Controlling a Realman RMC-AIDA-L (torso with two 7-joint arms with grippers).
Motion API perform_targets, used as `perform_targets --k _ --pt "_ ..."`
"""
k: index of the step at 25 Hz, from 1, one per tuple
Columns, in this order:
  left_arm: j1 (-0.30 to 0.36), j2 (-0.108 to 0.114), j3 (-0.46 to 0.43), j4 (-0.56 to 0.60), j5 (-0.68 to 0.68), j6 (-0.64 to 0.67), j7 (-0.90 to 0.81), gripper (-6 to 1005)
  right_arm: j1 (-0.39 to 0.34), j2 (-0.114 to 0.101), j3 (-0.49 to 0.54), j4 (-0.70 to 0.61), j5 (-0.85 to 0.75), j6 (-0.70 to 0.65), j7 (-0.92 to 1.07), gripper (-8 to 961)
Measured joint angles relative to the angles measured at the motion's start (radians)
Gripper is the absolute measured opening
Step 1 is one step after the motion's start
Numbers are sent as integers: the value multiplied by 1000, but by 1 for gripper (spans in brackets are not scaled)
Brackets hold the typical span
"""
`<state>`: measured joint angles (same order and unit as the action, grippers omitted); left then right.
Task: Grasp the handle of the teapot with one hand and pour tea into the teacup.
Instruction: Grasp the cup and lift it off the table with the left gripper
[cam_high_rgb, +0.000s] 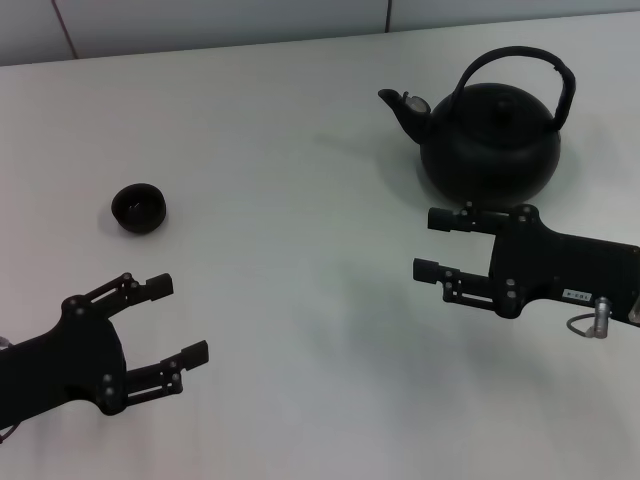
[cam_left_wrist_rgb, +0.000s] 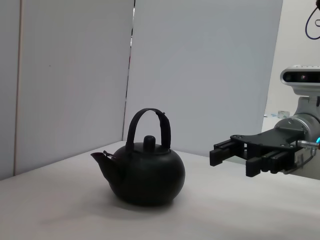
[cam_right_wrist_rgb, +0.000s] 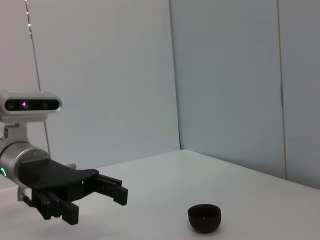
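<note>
My right tool (cam_high_rgb: 427, 245), jaws wide, sits just short of the teapot (cam_high_rgb: 490, 140); its handle (cam_high_rgb: 520, 62) arches above. Left tool (cam_high_rgb: 180, 320), also wide, idles near the teacup (cam_high_rgb: 138, 208).

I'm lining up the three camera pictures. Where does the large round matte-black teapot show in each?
Head view: teapot upper right, beyond the right hand.
Left wrist view: teapot low, left of centre.
Right wrist view: not in it.
Shared landmark: the right hand beside the teapot.
</note>
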<state>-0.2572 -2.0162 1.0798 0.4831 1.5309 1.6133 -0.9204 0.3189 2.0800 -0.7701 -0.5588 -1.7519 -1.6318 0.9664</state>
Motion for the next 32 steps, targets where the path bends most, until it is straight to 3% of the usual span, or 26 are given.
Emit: perform_targets --k 13,18,21,27,32 --pt "-6 -1 -2 1 0 -10 3 860 13 1 0 3 3 5 0 618" --pt "-17 -23 -24 9 -8 -76 33 861 24 2 0 5 9 8 1 618" --pt "-28 -51 -101 1 -13 -145 67 861 32 3 0 16 9 11 1 618" --pt "-97 -57 -166 -192 -174 -257 206 861 50 3 11 44 13 31 0 619" --pt "-101 -60 -172 -266 -298 -286 281 861 54 3 12 45 16 31 -1 619"
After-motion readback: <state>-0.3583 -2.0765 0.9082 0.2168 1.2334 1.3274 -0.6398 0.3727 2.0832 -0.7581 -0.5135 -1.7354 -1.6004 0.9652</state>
